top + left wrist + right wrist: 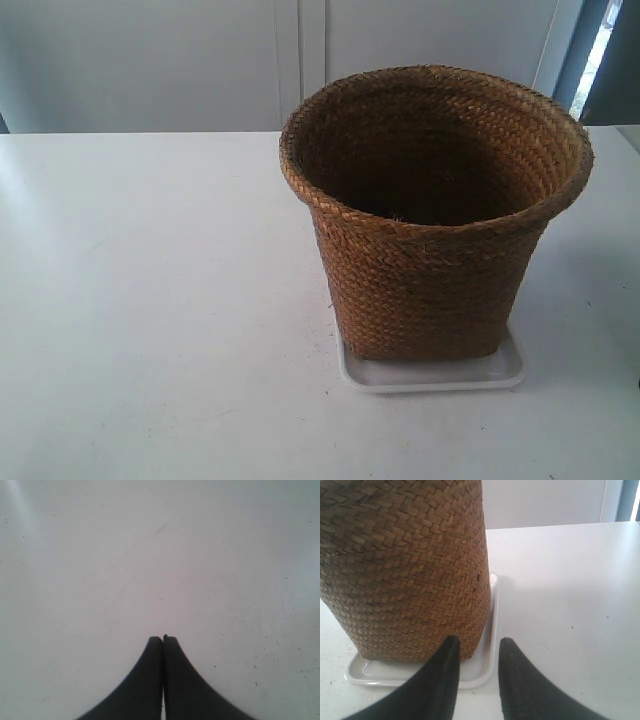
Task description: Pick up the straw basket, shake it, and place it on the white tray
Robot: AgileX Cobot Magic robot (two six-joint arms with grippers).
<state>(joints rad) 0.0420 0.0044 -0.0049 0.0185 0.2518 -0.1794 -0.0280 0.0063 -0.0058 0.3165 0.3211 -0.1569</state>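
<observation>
Brown straw basket [435, 250] stands upright on the white tray [430, 378], its base inside the rim and its long axis vertical. Just beside its lower wall, the right gripper [479, 640] has its fingers parted and empty, with the tray's edge ahead of the gap. The left gripper [163, 638] is pressed closed on nothing over the bare table [100, 555], so the right arm looks nearer.
</observation>
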